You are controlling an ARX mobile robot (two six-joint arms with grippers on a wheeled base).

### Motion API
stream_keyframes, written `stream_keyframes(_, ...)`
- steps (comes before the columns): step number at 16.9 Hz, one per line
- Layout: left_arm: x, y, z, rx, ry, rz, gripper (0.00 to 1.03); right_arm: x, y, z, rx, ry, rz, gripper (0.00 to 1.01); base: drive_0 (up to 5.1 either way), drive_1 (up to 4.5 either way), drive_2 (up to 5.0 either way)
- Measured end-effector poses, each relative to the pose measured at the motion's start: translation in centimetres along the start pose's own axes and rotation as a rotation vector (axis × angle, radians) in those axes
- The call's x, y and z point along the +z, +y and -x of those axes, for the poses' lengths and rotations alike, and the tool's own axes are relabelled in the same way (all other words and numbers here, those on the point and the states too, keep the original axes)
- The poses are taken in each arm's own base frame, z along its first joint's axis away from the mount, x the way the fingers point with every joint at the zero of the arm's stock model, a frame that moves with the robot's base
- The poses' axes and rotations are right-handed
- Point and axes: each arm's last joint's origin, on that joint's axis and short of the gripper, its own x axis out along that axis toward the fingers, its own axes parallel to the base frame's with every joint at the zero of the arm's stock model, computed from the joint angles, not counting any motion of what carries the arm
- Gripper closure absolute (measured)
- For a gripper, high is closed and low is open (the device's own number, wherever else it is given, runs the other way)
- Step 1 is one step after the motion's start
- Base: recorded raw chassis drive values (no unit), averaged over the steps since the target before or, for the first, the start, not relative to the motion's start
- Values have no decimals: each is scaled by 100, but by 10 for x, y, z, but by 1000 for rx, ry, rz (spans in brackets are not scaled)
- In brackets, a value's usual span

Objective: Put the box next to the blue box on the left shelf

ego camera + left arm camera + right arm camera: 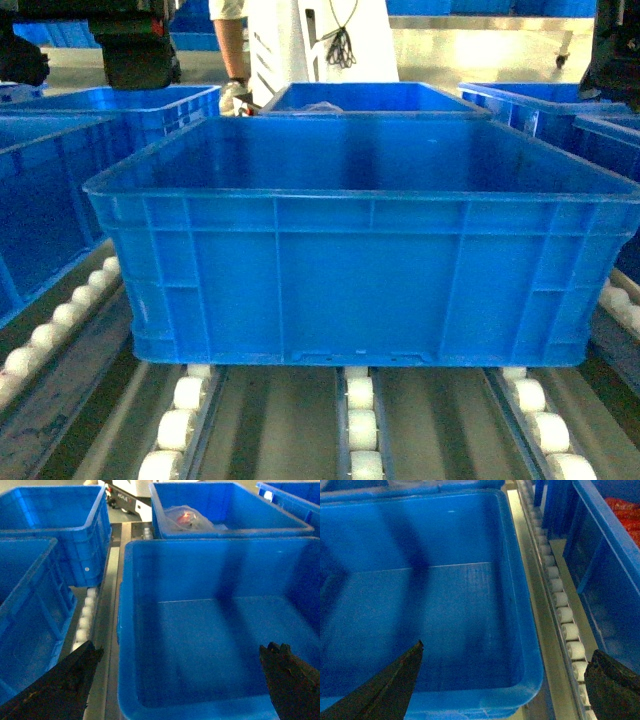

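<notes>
The box (350,260), a large wide bright-blue crate, stands empty on the white rollers of the left shelf (360,420). In the left wrist view my left gripper (182,650) is open above the box (215,630), one finger outside its left wall over the shelf (85,620), the other over the inside. My right gripper (509,650) is open too. It straddles the right wall of the box (420,595), with one finger over the roller track (560,605). Neither gripper holds anything. A blue box (40,190) sits close on the left.
Behind the box is a smaller blue crate (225,510) with a bag and red contents. More blue crates stand at back left (55,525) and right (615,565), the right one holding red items. A white (310,40) stand with black cables is behind the rack.
</notes>
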Motion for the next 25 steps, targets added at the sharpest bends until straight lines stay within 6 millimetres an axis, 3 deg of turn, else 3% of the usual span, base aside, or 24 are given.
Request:
stream_keyframes(8, 6, 6, 2, 24, -11, 14, 5, 8, 6, 8, 36, -72, -10, 3, 0, 0, 0)
stream_keyframes(11, 5, 8, 3, 72, -169, 20, 14, 9, 6, 7, 38, -135, -9, 5, 0, 0, 0)
stream_keyframes(12, -7, 16, 17, 93, -270, 21, 27, 2, 0, 10, 48, -352, 16, 17, 0, 0, 0)
stream_keyframes(14, -38, 39, 43, 141, -334, 24, 54, -40, -23, 32, 39, -543, 67, 45, 0, 0, 0)
stream_keyframes(17, -76, 50, 69, 117, -309, 17, 94, -86, -44, 52, 37, -567, 89, 85, 0, 0, 0)
stream_keyframes(18, -83, 54, 76, 126, -314, 19, 101, -98, -49, 57, 34, -558, 93, 98, 0, 0, 0)
stream_keyframes(23, -114, 69, 106, 121, -309, 19, 101, -138, -73, 81, 24, -557, 93, 100, 0, 0, 0)
stream_keyframes(25, -121, 69, 114, 119, -312, 18, 101, -149, -73, 89, 32, -557, 95, 100, 0, 0, 0)
